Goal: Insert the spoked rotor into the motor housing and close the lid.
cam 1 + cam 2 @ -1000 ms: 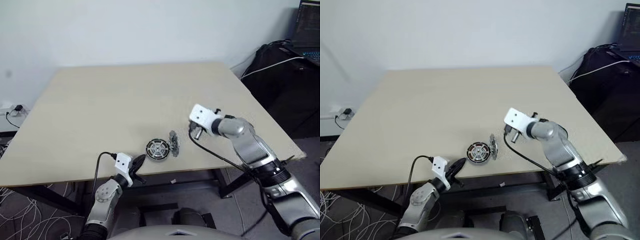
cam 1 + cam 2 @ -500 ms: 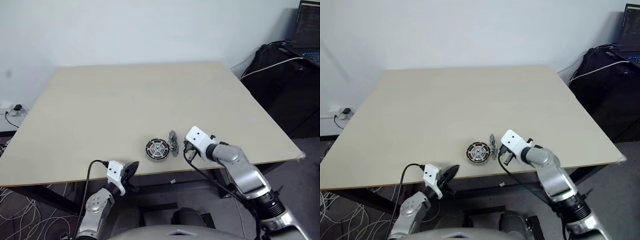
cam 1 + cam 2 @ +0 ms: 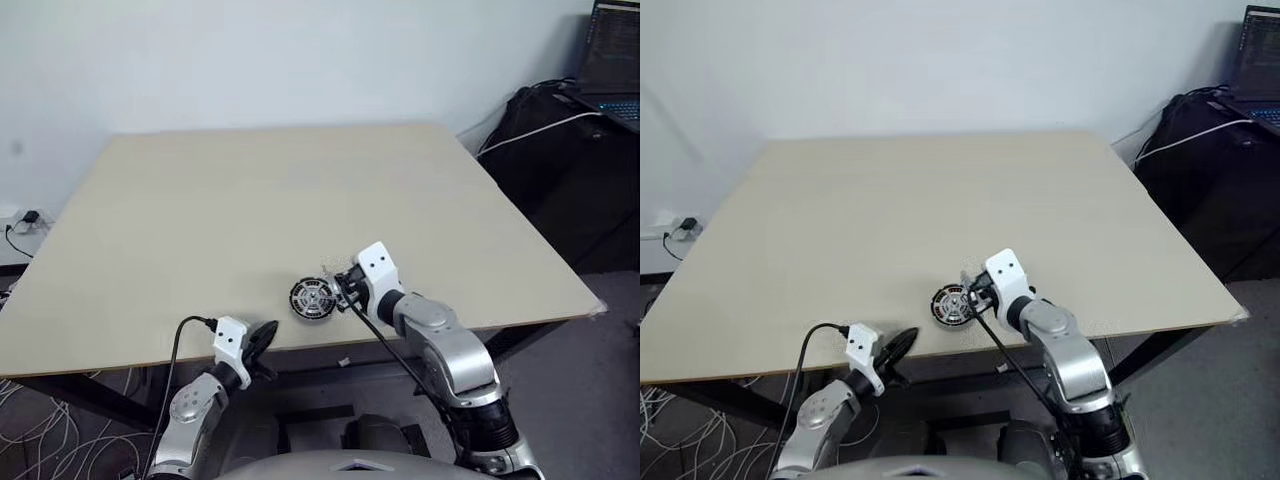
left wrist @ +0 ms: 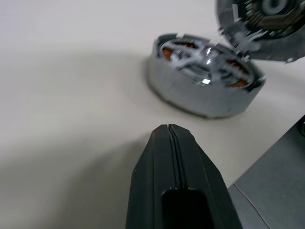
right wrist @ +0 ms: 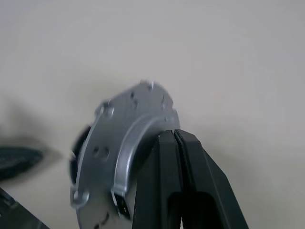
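Observation:
The motor housing (image 3: 311, 298) lies near the table's front edge. In the left wrist view the spoked rotor (image 4: 202, 59) sits inside the housing (image 4: 200, 95), with copper windings showing between its spokes. The lid (image 5: 119, 143) stands tilted on its edge right beside the housing, leaning over it (image 4: 257, 24). My right gripper (image 3: 343, 288) is shut, and its tips (image 5: 175, 134) rest against the lid's smooth silver face. My left gripper (image 3: 268, 333) is shut and empty. It hovers at the table's front edge, a short way in front of the housing, pointing at it (image 4: 169, 130).
The beige table (image 3: 250, 190) stretches away behind the parts. A dark desk with a laptop (image 3: 612, 60) and a black bag (image 3: 545, 110) stands off to the right. Cables (image 3: 20, 440) lie on the floor at the left.
My right arm has swung left and down, rolling its wrist, from well right of the lid until its shut tips touch it. The left gripper drew back slightly toward the table edge.

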Controlling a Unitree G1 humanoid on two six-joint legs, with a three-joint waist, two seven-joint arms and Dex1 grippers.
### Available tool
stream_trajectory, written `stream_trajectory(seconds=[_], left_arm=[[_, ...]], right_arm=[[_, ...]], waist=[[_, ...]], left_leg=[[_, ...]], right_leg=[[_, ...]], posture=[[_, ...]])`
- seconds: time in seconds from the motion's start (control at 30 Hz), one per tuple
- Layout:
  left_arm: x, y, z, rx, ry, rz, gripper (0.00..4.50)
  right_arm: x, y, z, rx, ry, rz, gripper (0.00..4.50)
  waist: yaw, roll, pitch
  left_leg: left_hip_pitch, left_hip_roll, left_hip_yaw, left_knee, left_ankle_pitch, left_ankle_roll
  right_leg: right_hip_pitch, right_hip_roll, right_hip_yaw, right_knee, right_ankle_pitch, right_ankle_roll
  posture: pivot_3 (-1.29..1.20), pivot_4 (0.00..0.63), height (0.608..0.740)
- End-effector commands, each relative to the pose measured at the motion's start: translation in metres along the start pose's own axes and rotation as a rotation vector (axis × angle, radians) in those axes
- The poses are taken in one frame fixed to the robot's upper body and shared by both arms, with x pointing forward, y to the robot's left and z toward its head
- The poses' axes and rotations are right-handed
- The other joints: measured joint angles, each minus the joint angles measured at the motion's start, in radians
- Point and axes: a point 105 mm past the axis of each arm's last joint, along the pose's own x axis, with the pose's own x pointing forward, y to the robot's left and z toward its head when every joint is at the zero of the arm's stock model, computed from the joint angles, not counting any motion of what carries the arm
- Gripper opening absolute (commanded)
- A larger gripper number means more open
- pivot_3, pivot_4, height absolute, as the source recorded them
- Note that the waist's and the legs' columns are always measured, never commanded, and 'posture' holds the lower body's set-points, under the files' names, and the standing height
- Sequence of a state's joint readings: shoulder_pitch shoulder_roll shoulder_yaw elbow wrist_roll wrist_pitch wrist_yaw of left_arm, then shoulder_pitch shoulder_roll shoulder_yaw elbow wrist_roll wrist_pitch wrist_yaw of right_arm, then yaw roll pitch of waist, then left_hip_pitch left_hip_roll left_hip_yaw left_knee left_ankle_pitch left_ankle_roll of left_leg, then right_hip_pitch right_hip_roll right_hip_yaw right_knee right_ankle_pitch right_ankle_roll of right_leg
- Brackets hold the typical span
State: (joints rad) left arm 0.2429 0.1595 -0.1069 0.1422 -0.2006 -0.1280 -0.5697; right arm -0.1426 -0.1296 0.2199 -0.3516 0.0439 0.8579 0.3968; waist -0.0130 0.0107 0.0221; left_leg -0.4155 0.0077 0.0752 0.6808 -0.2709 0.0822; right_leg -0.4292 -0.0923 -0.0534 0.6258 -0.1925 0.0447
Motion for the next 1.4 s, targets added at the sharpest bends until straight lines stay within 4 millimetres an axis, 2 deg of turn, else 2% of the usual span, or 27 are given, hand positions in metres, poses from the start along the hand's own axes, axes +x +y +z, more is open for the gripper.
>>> stream_trajectory(seconds=[0.03, 0.27, 0.4, 0.7, 0.87, 1.13, 1.2, 1.27, 1.37, 1.4], left_arm=[[0.002, -0.004, 0.019, 0.024, -0.058, -0.028, 0.00], [0.001, -0.008, 0.026, 0.055, -0.090, -0.035, 0.00], [0.004, -0.011, 0.029, 0.081, -0.111, -0.021, 0.00], [0.011, -0.017, 0.035, 0.088, -0.157, -0.017, 0.00], [0.011, -0.018, 0.039, 0.094, -0.185, -0.025, 0.00], [0.009, -0.022, 0.042, 0.095, -0.193, -0.028, 0.00], [0.008, -0.022, 0.043, 0.095, -0.193, -0.029, 0.00], [0.008, -0.024, 0.043, 0.094, -0.195, -0.030, 0.00], [0.009, -0.026, 0.044, 0.092, -0.196, -0.034, 0.00], [0.009, -0.027, 0.045, 0.092, -0.198, -0.036, 0.00]], right_arm=[[0.009, 0.012, 0.014, -0.005, -0.053, 0.024, 0.05], [0.027, 0.028, 0.011, 0.012, -0.050, 0.046, 0.05], [0.031, 0.030, 0.008, 0.021, -0.046, 0.052, 0.05], [0.038, 0.019, -0.001, 0.074, -0.034, 0.007, 0.05], [0.045, 0.010, -0.011, 0.090, -0.011, -0.028, 0.05], [0.051, 0.007, -0.017, 0.117, -0.009, -0.036, 0.05], [0.050, 0.008, -0.013, 0.113, -0.041, -0.027, 0.05], [0.043, 0.011, 0.007, 0.125, -0.135, 0.030, 0.05], [0.033, 0.006, 0.027, 0.128, -0.224, 0.069, 0.63], [0.031, 0.004, 0.030, 0.122, -0.239, 0.081, 0.98]], waist=[[0.000, 0.000, 0.000], [0.000, 0.001, 0.000], [0.001, 0.001, 0.001], [0.000, 0.001, 0.001], [0.000, 0.001, 0.001], [-0.001, 0.001, 0.001], [0.000, 0.001, 0.001], [-0.001, 0.001, 0.001], [0.001, 0.002, 0.001], [0.001, 0.002, 0.001]], left_leg=[[0.000, 0.000, 0.000, 0.000, 0.000, 0.000], [0.000, 0.000, 0.000, -0.001, 0.000, 0.000], [0.000, 0.000, 0.000, -0.001, 0.000, 0.000], [0.000, 0.000, 0.000, -0.001, 0.000, 0.000], [0.000, 0.000, 0.001, -0.001, 0.000, 0.000], [0.000, 0.000, 0.001, -0.001, 0.000, 0.000], [0.000, 0.000, 0.001, -0.001, 0.000, 0.000], [0.000, 0.000, 0.001, -0.001, 0.000, 0.000], [0.000, 0.000, 0.001, -0.001, 0.000, 0.000], [0.000, 0.000, 0.001, -0.001, 0.000, 0.000]], right_leg=[[0.000, 0.000, 0.000, 0.000, 0.000, 0.000], [0.000, 0.000, 0.000, 0.000, 0.002, -0.004], [0.000, 0.000, 0.000, 0.000, 0.002, -0.004], [0.000, 0.001, 0.000, 0.000, 0.001, -0.002], [0.000, 0.001, 0.000, 0.000, 0.000, -0.001], [0.000, 0.001, 0.000, 0.000, 0.001, -0.002], [0.000, 0.001, 0.000, 0.000, 0.000, -0.001], [0.000, 0.001, 0.000, 0.000, 0.000, -0.001], [0.000, 0.001, 0.000, 0.000, 0.000, -0.001], [0.000, 0.001, 0.000, 0.000, 0.000, -0.001]], posture=[[0.00, 0.000, 0.740], [0.00, 0.000, 0.740], [0.00, 0.000, 0.740], [0.00, 0.000, 0.740], [0.00, 0.000, 0.740], [0.00, 0.000, 0.740], [0.00, 0.000, 0.740], [0.00, 0.000, 0.740], [0.00, 0.000, 0.740], [0.00, 0.000, 0.740]])
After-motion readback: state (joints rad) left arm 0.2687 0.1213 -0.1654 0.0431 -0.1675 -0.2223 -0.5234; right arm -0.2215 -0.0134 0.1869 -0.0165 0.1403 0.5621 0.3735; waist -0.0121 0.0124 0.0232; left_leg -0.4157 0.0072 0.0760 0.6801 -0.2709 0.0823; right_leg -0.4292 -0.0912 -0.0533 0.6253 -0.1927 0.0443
